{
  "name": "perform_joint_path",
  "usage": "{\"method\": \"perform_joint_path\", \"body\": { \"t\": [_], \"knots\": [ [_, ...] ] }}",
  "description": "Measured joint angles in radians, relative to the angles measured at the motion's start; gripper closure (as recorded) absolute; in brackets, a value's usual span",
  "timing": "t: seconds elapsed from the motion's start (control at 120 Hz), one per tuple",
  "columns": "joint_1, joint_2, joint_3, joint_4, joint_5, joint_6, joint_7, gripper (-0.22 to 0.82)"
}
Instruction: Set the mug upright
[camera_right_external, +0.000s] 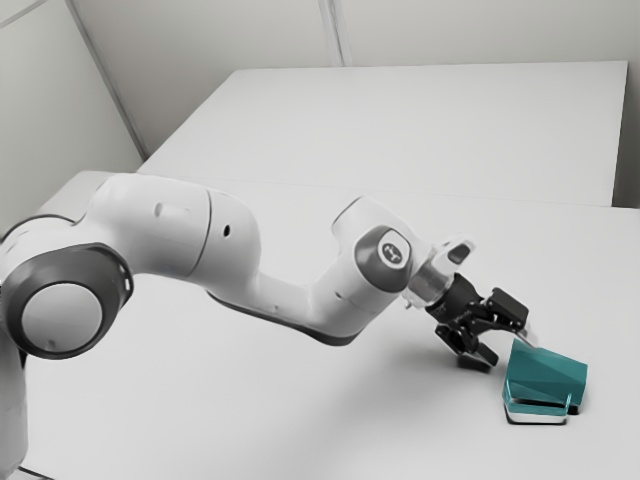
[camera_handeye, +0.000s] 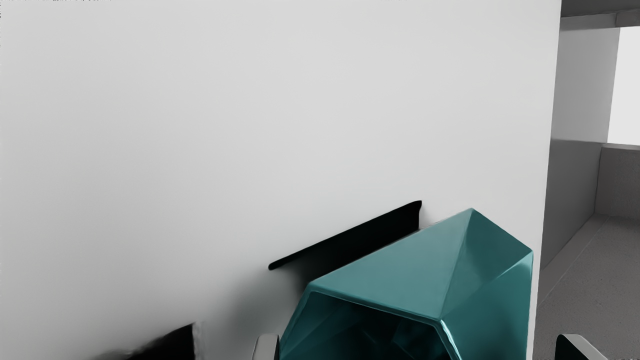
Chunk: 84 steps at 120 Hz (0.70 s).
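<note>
**Beside the toppled teal mug, a gripper with its fingers spread wide!**

Out at the far end of the arm, the black two-finger gripper (camera_right_external: 512, 350) tilts down towards the counter, and its fingers are apart, no question about it! The wrist view brings us right in: one fingertip (camera_handeye: 266, 348) sits just beside the mug's wall, and whether it touches, I cannot tell. Across the mouth, the other fingertip (camera_handeye: 575, 347) stands off with a gap between it and the teal side. Nothing clamped, then, with the mug between the two!

And what a look at that faceted teal mug (camera_right_external: 547, 375)! It's down on its side on the counter, its open mouth turned to the gripper, the dark hollow inside in plain sight, flat angled panels running back from the rim (camera_handeye: 375, 304). Alongside it in the wrist view runs a slanting black strip (camera_handeye: 350, 242); shadow or solid, I cannot tell.

Under it all spreads the smooth white counter (camera_right_external: 250, 420), its edge passing close by the mug in the wrist view, with grey floor (camera_handeye: 590, 280) past that edge. Over in the exterior view, the white arm (camera_right_external: 160, 220) stretches in from the left, elbow bent low, and behind it lies another pale tabletop (camera_right_external: 430, 120), backed by a light wall (camera_right_external: 480, 30).
</note>
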<state>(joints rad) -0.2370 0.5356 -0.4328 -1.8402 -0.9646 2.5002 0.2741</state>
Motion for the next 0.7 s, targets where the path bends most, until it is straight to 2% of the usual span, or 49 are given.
{"method": "perform_joint_path", "body": {
  "t": [0.433,0.567,0.7],
  "knots": [
    [0.006,0.071,-0.053,0.051,-0.079,0.014,0.114,0.01],
    [0.037,0.084,-0.083,0.05,-0.119,0.01,0.153,0.09],
    [0.043,0.087,-0.091,0.05,-0.14,0.008,0.19,0.29]
  ]
}}
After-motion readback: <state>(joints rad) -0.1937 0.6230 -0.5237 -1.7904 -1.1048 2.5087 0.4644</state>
